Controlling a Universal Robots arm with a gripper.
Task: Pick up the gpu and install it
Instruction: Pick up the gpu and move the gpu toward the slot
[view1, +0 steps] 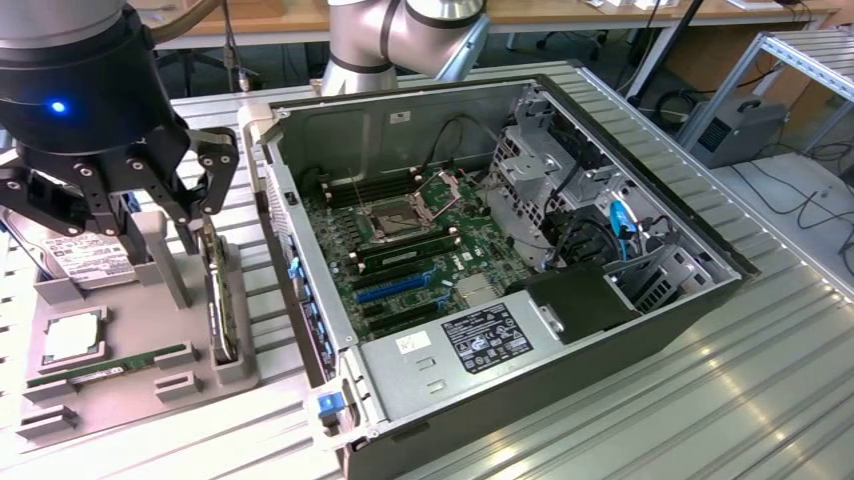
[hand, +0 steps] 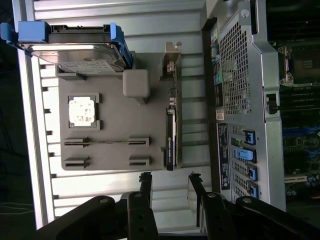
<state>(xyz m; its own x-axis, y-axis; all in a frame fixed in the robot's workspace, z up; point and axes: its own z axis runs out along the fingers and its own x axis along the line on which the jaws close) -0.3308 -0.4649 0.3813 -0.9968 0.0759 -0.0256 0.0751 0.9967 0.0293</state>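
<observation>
The gpu (view1: 224, 300) is a thin black card standing on its edge in a slot along the side of the grey fixture (view1: 147, 385) that is nearest the computer case. In the wrist view the gpu (hand: 171, 135) runs lengthwise, its silver bracket at the far end. My gripper (view1: 140, 205) hangs above the fixture, a little toward the exterior view's left of the card. It is open and holds nothing. In the wrist view my gripper (hand: 169, 177) has its gap lined up with the card's near end, well apart from it.
The fixture (hand: 115, 150) also holds a hard drive (hand: 75, 50) in blue rails, a CPU (hand: 82, 110) and a RAM stick (hand: 105, 142). The open computer case (view1: 534, 250) lies to the exterior view's right, its motherboard (view1: 400, 270) exposed. Everything rests on a slatted metal table (view1: 747, 400).
</observation>
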